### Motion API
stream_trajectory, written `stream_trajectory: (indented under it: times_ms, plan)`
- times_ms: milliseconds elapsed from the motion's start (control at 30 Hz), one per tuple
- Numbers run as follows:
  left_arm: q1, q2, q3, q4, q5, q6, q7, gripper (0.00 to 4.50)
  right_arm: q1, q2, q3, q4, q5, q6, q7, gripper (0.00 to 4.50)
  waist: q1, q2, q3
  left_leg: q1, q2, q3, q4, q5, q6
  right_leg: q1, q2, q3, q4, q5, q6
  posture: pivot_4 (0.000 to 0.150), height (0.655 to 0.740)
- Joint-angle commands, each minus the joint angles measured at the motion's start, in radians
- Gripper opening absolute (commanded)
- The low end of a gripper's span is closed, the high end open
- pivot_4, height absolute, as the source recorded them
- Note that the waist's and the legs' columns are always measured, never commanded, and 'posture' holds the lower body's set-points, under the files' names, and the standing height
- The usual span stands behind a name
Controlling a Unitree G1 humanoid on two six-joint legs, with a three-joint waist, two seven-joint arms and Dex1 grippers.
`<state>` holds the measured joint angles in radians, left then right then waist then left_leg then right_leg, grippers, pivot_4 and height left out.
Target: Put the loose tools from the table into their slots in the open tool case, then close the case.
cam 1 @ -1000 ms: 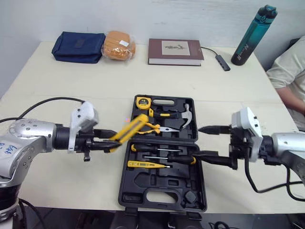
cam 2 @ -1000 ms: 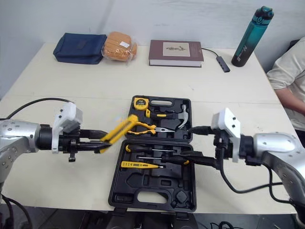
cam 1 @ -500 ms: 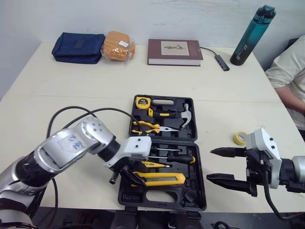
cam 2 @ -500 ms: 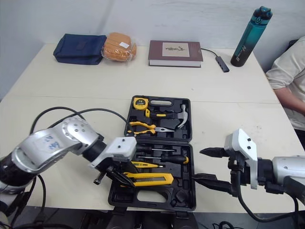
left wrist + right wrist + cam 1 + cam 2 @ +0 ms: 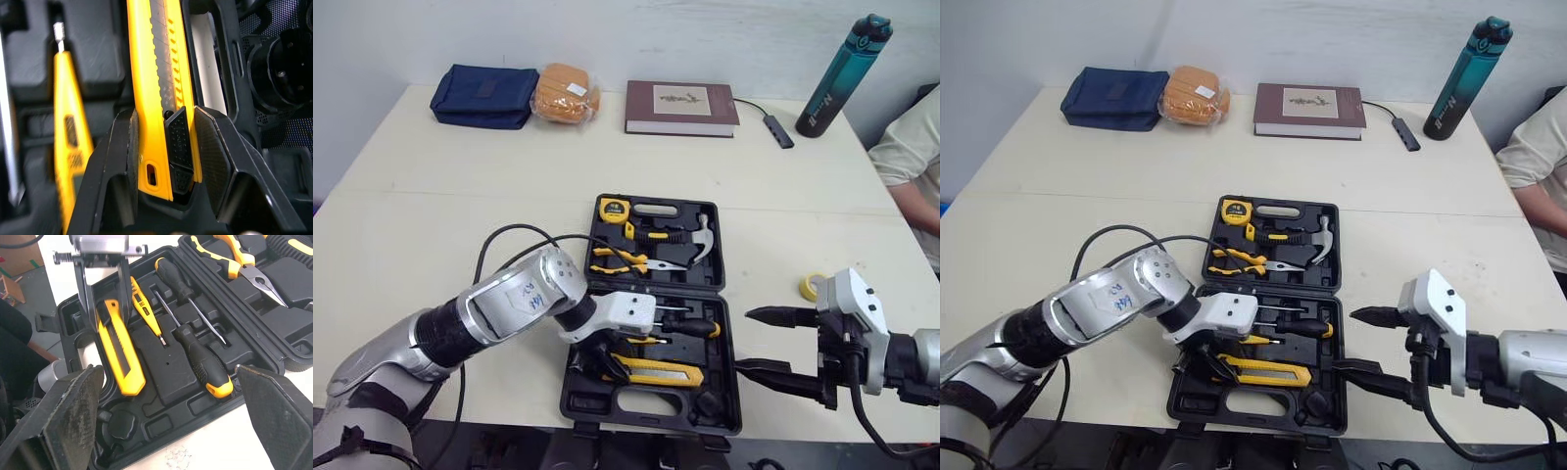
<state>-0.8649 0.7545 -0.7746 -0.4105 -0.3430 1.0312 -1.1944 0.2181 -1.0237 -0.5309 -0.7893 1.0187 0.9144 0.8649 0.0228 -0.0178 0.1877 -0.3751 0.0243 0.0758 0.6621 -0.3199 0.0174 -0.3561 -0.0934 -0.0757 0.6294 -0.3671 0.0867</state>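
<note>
The black tool case point(image 5: 656, 209) lies open at the table's middle front. Its far half holds a tape measure point(image 5: 609, 209), pliers point(image 5: 622, 259) and a hammer point(image 5: 700, 238). Screwdrivers point(image 5: 690, 326) and a yellow tester pen point(image 5: 142, 303) lie in the near half. My left gripper point(image 5: 607, 360) is shut on the yellow utility knife point(image 5: 161, 73), which rests low in the near half beside the tester pen. My right gripper point(image 5: 769, 343) stands open just right of the case, holding nothing. A yellow tape roll point(image 5: 811, 286) lies on the table beyond it.
Along the far edge sit a blue pouch point(image 5: 484, 95), a bagged bun point(image 5: 566, 93), a brown book point(image 5: 681, 106), a small cable hub point(image 5: 778, 130) and a teal bottle point(image 5: 847, 61). A person's arm point(image 5: 911, 166) is at the right edge.
My left gripper has carried the utility knife from left of the case into its near half and lowered it. My right gripper has drawn back from the case's edge to the right.
</note>
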Motion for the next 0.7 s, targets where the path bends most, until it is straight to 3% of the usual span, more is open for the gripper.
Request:
stream_trajectory:
  times_ms: [33,133,267,333,467,633,700]
  plan:
    - [-0.007,0.001,-0.014,-0.008,0.017,0.002,-0.014,1.09,-0.003,-0.004,-0.01,-0.024,0.022,-0.012,-0.002,4.5,0.0,0.0,0.0,0.0,0.0,0.0,0.0,0.0,0.0,0.0,0.0,0.0,0.0,0.0,0.0,0.15,0.74]
    - [-0.003,0.003,-0.036,0.009,0.072,-0.044,0.007,1.09,-0.01,-0.006,-0.002,-0.016,0.016,-0.017,-0.001,4.5,0.0,0.0,0.0,0.0,0.0,0.0,0.0,0.0,0.0,0.0,0.0,0.0,0.0,0.0,0.0,0.15,0.74]
    - [-0.004,0.015,-0.011,-0.002,0.055,-0.019,-0.009,1.09,-0.02,0.001,0.011,-0.014,0.02,-0.021,-0.007,4.5,0.0,0.0,0.0,0.0,0.0,-0.001,0.0,0.0,0.0,0.0,0.0,0.0,0.0,0.0,0.0,0.15,0.74]
    - [-0.008,0.033,0.0,-0.017,0.047,-0.018,-0.027,2.1,-0.027,0.006,0.017,-0.016,0.028,-0.023,-0.013,4.5,-0.002,0.0,0.0,0.001,0.0,-0.001,0.0,0.0,0.0,0.0,0.0,0.0,0.001,0.0,0.0,0.15,0.74]
    - [-0.025,0.069,0.095,-0.054,-0.013,0.028,-0.055,3.63,-0.029,0.012,0.027,-0.02,0.036,-0.028,-0.025,4.5,-0.002,0.0,0.0,0.001,0.0,-0.001,0.001,0.0,0.0,0.0,0.001,0.0,0.001,0.0,0.0,0.15,0.74]
    - [0.115,0.075,0.272,-0.056,-0.066,-0.138,-0.037,3.63,-0.008,0.012,0.011,-0.032,0.044,-0.036,-0.02,4.5,-0.001,0.001,0.0,0.001,0.0,-0.001,0.001,0.0,0.0,0.0,0.0,0.0,0.001,0.0,0.0,0.15,0.74]
    - [0.255,-0.024,0.405,-0.01,-0.122,-0.274,0.015,3.07,-0.004,0.019,0.023,-0.036,0.039,-0.05,-0.015,4.5,0.001,0.001,0.0,0.001,0.0,-0.001,0.001,0.0,0.0,0.001,0.0,0.0,0.001,0.0,0.0,0.15,0.74]
